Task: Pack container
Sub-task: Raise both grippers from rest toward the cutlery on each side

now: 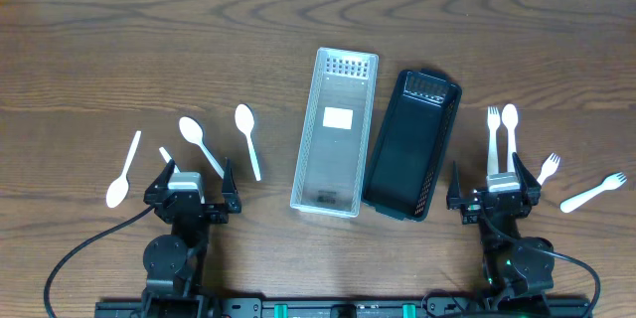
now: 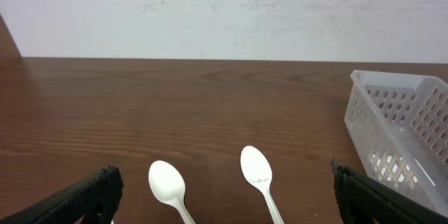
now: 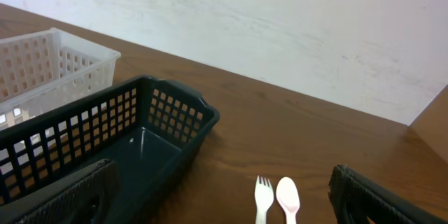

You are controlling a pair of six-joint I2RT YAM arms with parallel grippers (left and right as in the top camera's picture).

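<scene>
A clear plastic basket (image 1: 308, 129) and a black basket (image 1: 407, 149) lie side by side at the table's middle, both empty. Three white plastic spoons (image 1: 123, 169) (image 1: 199, 142) (image 1: 248, 139) lie to the left. A white fork (image 1: 493, 137) and a spoon (image 1: 510, 134) lie together to the right, with two more forks (image 1: 545, 169) (image 1: 593, 193) beyond. My left gripper (image 1: 194, 181) is open and empty just before two spoons (image 2: 166, 182) (image 2: 256, 168). My right gripper (image 1: 494, 191) is open and empty, with the fork (image 3: 263, 194) and spoon (image 3: 288, 196) ahead of it.
A small white piece (image 1: 165, 155) lies by the left gripper. The clear basket (image 2: 402, 133) stands to the right of the left gripper. The black basket (image 3: 140, 133) stands to the left of the right gripper, with the clear basket (image 3: 49, 63) further left beside it.
</scene>
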